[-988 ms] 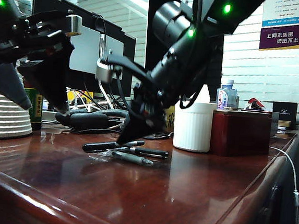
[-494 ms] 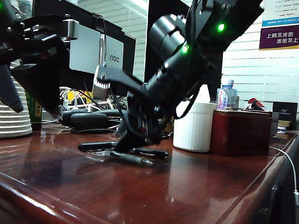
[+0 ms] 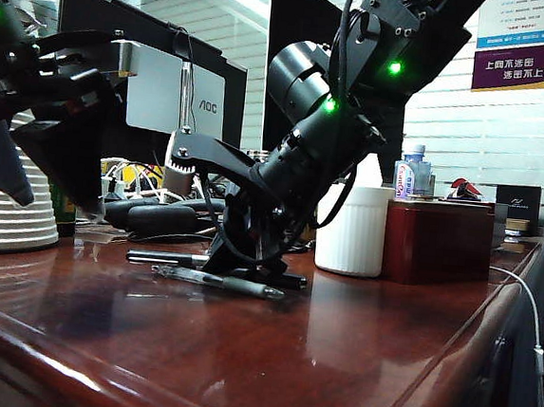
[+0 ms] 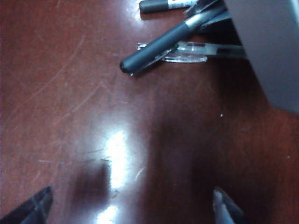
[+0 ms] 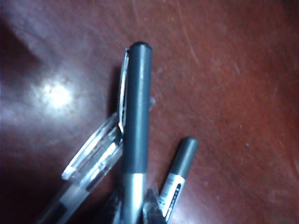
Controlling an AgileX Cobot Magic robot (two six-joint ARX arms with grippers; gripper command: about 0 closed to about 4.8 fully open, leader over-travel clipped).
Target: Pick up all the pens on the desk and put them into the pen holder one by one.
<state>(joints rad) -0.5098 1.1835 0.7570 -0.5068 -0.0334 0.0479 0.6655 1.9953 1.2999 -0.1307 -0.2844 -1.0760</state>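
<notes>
With the left gripper (image 4: 131,207) held spread and idle above the desk (image 3: 363,364), the dark-capped pen (image 5: 136,140) is pinched by the right gripper (image 5: 135,210) near its middle and could be tilted or dropped, with the clear pen (image 5: 88,163) touching it dragged along.

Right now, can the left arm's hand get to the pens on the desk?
Probably not easily. The left hand hovers open over bare desk, but the right hand sits right on the pens, crowding them.

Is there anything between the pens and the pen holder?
No. In the exterior view only bare desk separates the pens from the pen holder; the right hand is down at the pens.
</notes>
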